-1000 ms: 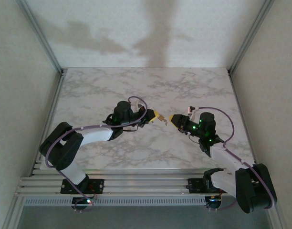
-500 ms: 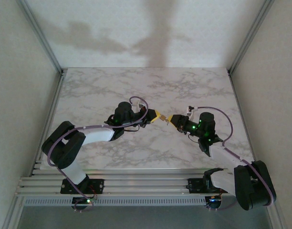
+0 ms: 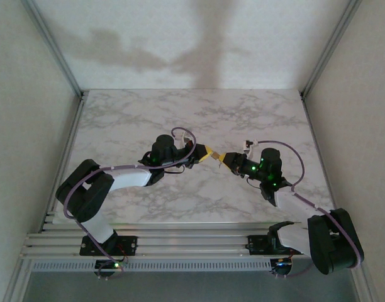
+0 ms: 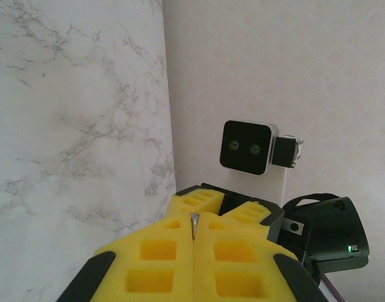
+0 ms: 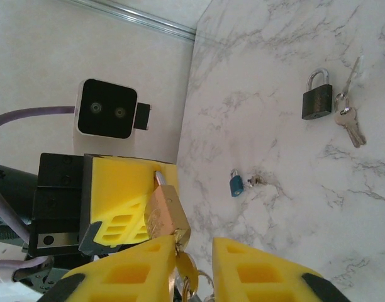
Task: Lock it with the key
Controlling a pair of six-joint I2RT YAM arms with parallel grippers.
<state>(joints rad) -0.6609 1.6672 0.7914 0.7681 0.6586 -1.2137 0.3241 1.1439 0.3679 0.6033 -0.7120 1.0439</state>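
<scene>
Right wrist view, looking out past the right gripper (image 5: pixel 194 255): finds the brass padlock (image 5: pixel 165 217) just ahead of the yellow fingertips, tilted, shackle end pointing away from this hand. Held up off the marble, pinched by that shackle in the left gripper (image 4: pixel 194 221); from the left wrist, pads pressed flat together with only a sliver of metal between them. Carries a brass key (image 5: pixel 185 272) at the end nearest the right hand, lying in the gap between its two fingers. Stand a little apart there, one finger close against the key and a slit left on the other side, so nothing is clamped. Cannot tell whether the key sits in the keyhole. Farther out beyond the right fingertips, down on the marble table (image 5: pixel 293 207): a dark padlock (image 5: pixel 317 100) with a bunch of keys (image 5: pixel 350 123) just beside it, and nearer the hand a small blue padlock (image 5: pixel 235 185). From top external, meet tip to tip above the table's middle.
</scene>
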